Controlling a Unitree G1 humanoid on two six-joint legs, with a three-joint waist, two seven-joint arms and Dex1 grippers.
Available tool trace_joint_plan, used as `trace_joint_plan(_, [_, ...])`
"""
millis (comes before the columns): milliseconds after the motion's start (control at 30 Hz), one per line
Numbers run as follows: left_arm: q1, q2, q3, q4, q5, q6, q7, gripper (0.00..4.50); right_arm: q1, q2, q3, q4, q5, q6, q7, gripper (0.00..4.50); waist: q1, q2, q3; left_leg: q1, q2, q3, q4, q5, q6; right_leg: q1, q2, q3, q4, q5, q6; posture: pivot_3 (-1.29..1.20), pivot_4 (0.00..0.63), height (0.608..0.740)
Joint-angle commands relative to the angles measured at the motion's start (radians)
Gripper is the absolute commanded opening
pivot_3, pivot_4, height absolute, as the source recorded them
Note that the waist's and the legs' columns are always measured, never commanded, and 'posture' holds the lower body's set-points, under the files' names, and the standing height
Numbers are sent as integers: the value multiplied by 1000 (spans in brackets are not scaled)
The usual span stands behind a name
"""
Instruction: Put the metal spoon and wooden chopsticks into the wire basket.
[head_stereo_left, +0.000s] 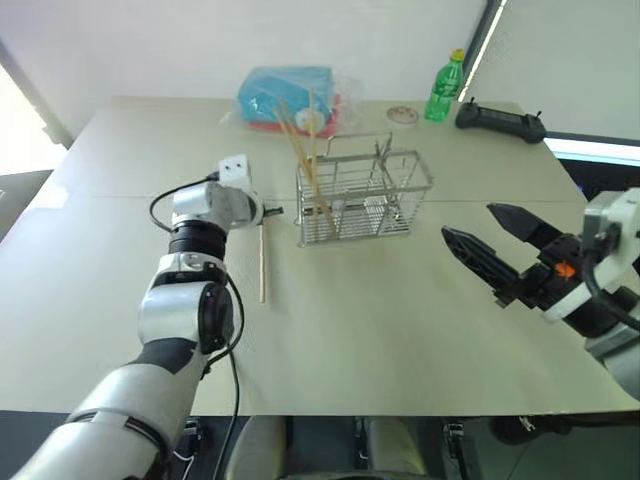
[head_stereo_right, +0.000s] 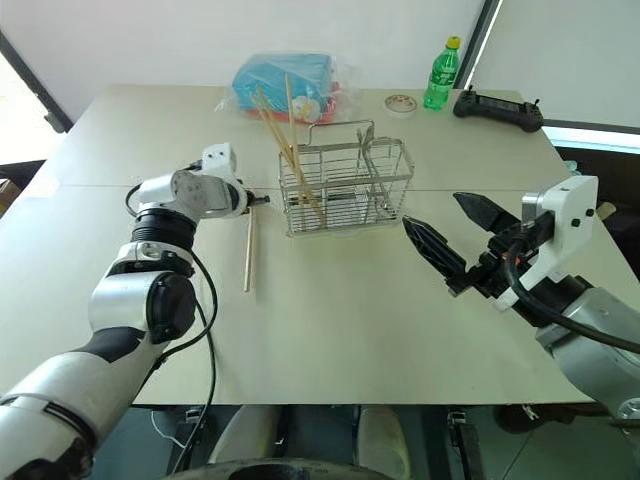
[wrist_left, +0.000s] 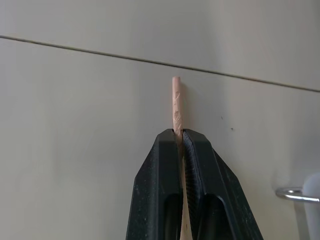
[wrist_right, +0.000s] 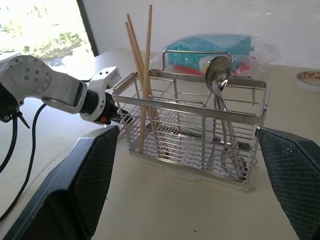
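Left gripper (wrist_left: 179, 136): at about nine o'clock of the table, its two black fingers pressed together on the end of one loose chopstick (head_stereo_left: 262, 265); the stick's tip pokes out beyond the fingertips.
Loose chopstick: lies flat on the table (head_stereo_left: 400, 320), running toward six o'clock from the gripper, just left of the basket.
Wire basket (head_stereo_left: 362, 197): near the centre, toward twelve o'clock. Three wooden chopsticks (wrist_right: 142, 75) already stand in its left compartment, leaning and rising above the rim.
Metal spoon (wrist_right: 218, 75): already in the basket's right-hand part, bowl upward above the rim.
Right gripper (head_stereo_right: 452, 240): at about three o'clock, hovering above the table with fingers spread wide and nothing between them, aimed at the basket.
Step in hand: by my reading, picking up the last chopstick; the rest looks done.
Next move: likely lift the stick, tip it upright, carry it over the rim and lower it into a compartment.
In the way: the standing chopsticks and raised wire loops crowd the opening; a long stick gripped at one end may swing.
Around: blue plastic-wrapped packet (head_stereo_left: 288, 97), small round lid (head_stereo_left: 403, 115), green bottle (head_stereo_left: 446, 87) and black controller (head_stereo_left: 500, 121) along the far edge, clear of the work.
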Motion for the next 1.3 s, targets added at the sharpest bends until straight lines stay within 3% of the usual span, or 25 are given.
trace_joint_plan(33, [-88, 100, 57, 12, -2, -233, 12, 12, -22, -22, -19, 5, 12, -12, 13, 4500, 1, -1, 0, 0, 0, 0, 0, 0, 0, -1, 0, 0, 0, 1, 1, 0, 150, 720])
trace_joint_plan(133, [-146, 191, 96, 30, -19, -498, -60, 12, -35, -39, -19, 16, 30, -5, 16, 4500, 1, -1, 1, -2, 1, 0, -2, 0, 0, -3, 1, 0, 0, 1, 1, 0, 150, 720])
trace_joint_plan(233, [-191, 213, 92, -56, -82, -643, -295, 12, -35, -50, -16, 24, 35, 1, 24, 4500, 12, -1, 1, -2, 0, 1, -2, 0, 0, -3, 0, 0, -1, 1, 2, 0, 150, 720])
trace_joint_plan(467, [-211, 214, 65, -305, -225, -663, -594, 12, -47, -61, -10, 41, 45, 12, 28, 4500, 7, -1, 1, -2, -2, 3, -1, 0, 0, 3, -5, 0, -8, 0, -1, 0, 150, 720])
trace_joint_plan(733, [-124, 51, -62, -626, -333, -492, -635, 12, -52, -54, -6, 35, 49, 12, 17, 4500, 4, 0, 0, -2, -2, 2, 0, 0, 0, 4, -3, 0, -8, 1, 0, 0, 150, 720])
trace_joint_plan(900, [-73, 13, -108, -665, -327, -488, -637, 12, -28, -46, -32, 20, 62, 3, -2, 4500, -3, 1, 0, 0, 1, 3, 0, 0, 1, 2, 0, 1, -4, 1, 0, 0, 150, 720])
trace_joint_plan(1033, [25, -28, -195, -694, -265, -558, -676, 12, 0, -35, -63, -6, 80, -8, -31, 4500, 5, 1, 0, 1, 1, 2, 1, 0, 1, 2, 1, 1, -1, 1, -1, 0, 150, 720])
trace_joint_plan(1300, [154, -121, -247, -680, -207, -666, -671, 12, 13, -32, -74, -18, 100, -29, -67, 4500, 6, 1, 0, -1, 1, 2, 3, 0, 1, 3, 1, 2, -3, 1, -1, 0, 150, 720])
